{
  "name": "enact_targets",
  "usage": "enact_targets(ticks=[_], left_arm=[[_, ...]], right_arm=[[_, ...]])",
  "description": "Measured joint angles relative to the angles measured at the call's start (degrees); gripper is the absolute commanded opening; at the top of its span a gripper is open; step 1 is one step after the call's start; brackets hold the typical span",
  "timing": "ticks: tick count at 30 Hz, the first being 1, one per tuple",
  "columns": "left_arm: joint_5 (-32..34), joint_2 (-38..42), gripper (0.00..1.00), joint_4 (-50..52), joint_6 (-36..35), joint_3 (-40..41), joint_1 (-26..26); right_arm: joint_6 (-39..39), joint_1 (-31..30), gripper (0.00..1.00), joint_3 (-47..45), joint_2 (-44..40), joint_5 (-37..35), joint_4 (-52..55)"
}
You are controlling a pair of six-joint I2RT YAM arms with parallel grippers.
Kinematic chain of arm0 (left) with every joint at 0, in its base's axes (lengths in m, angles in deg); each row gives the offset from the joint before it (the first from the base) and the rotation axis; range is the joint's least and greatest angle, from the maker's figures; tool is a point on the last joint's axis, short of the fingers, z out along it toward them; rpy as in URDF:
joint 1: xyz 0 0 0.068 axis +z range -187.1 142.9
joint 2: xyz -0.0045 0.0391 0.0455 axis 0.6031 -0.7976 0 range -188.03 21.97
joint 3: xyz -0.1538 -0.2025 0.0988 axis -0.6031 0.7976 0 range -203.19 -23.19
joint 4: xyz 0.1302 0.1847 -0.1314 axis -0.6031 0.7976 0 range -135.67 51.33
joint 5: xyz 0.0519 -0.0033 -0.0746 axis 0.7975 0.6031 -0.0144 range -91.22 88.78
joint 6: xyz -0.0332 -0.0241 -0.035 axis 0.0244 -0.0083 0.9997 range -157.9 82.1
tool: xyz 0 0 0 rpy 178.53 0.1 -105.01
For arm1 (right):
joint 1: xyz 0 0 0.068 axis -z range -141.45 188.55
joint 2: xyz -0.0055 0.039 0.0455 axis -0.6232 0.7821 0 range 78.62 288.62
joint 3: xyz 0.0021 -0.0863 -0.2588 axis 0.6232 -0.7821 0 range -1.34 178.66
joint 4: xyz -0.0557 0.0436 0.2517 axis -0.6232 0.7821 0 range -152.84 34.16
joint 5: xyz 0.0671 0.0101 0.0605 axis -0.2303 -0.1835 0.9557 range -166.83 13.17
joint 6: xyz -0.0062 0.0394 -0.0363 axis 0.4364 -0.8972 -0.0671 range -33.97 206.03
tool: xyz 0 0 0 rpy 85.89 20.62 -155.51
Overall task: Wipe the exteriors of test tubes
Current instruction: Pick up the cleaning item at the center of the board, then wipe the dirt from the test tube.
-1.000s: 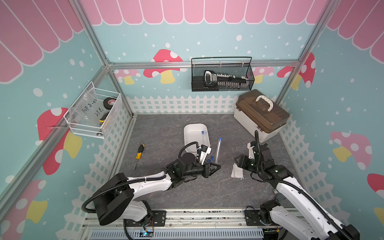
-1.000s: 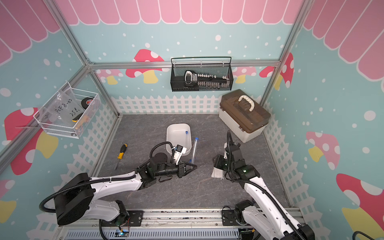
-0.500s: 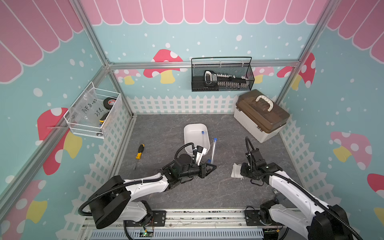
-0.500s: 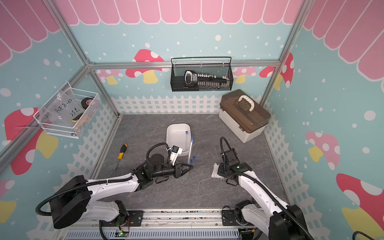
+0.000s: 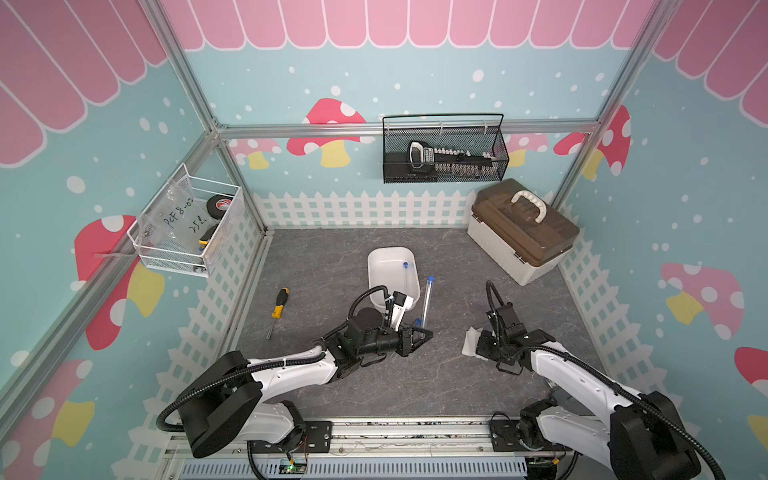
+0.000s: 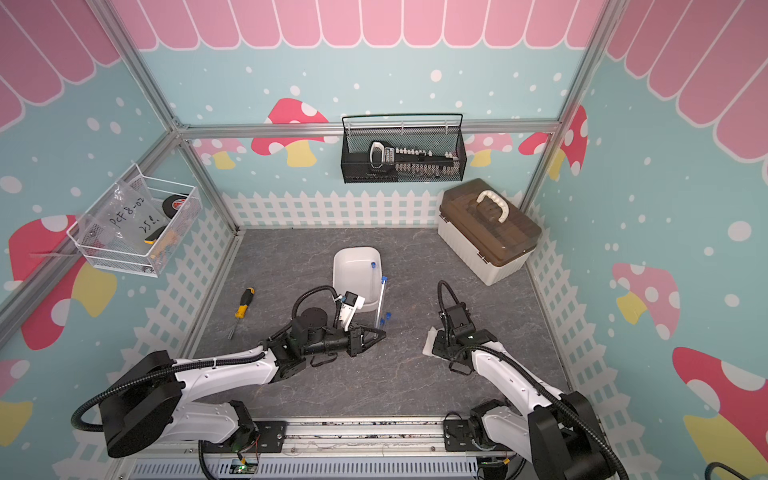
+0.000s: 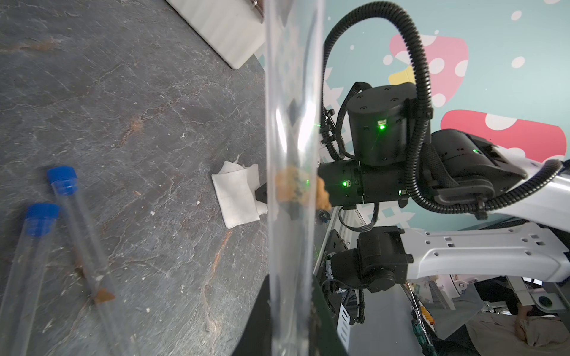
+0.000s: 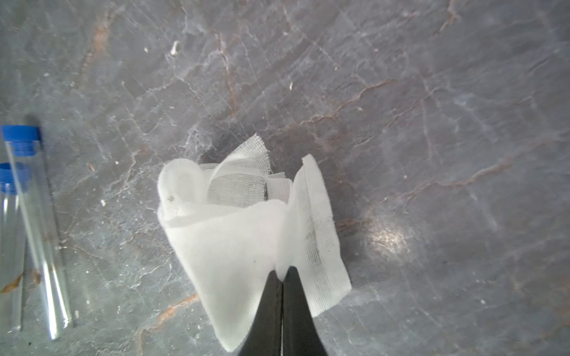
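Left tool (image 5: 420, 333): clamped on the lower end of one test tube (image 7: 290, 123). The tube stands nearly upright above the table (image 8: 431, 123), blue cap on top.
Right tool (image 8: 282, 273): pinched shut on a fold in the middle of the gauze (image 8: 246, 231). The gauze sits bunched on the table, apart from the held tube.
Two loose tubes (image 7: 84, 240): they lie side by side on the table, just beside the left tool.
Fourth tube (image 5: 405, 264): it is in the white tray (image 5: 390, 250); we see only its blue cap.
Step in hand: we judge that the gauze must be lifted and brought to the held tube; no wiping contact yet.
Risk, cloth: the pinch takes only a small fold. The gauze could slip free or hang limp and press too weakly to clean.
Risk, tube: it is gripped at one end and looks smooth. A sideways push high up could lever it round or out of the jaws.
Risk, loose tubes: an arm dipping low could set them rolling.
Unclear: an orange-brown patch shows at the held tube in the left wrist view; we cannot tell whether it is on the tube or behind it.
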Motion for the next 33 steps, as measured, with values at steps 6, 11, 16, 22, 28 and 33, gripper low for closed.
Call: enact_targets(ticks=[6,11,16,22,28,33], left_arm=[[-0.44,-0.37,0.06,-1.05,0.09,0.00,0.55],[-0.83,-2.03,0.05,-1.70,0.26,-0.20,0.81],[-2.36,-6.16,0.05,-4.07,1.16,-1.29,1.18],[-4.35,-9.57,0.05,-6.25,2.08,-2.32,1.22],[-5.49,-9.77,0.06,-6.84,2.23,-3.10,1.11],[-5.84,-9.84,0.06,-7.04,2.40,-3.26,0.57]], right_arm=[[1.51,0.00,0.00,7.98,-4.24,1.09,4.09],[2.40,0.00,0.00,19.74,-7.74,5.14,6.23],[2.56,-0.11,0.00,29.57,-8.11,10.47,5.95],[2.58,-0.79,0.00,39.23,-5.05,15.21,4.44],[3.15,-2.78,0.00,46.42,3.39,18.12,0.98],[4.00,-7.32,0.00,51.08,10.29,18.95,-0.79]])
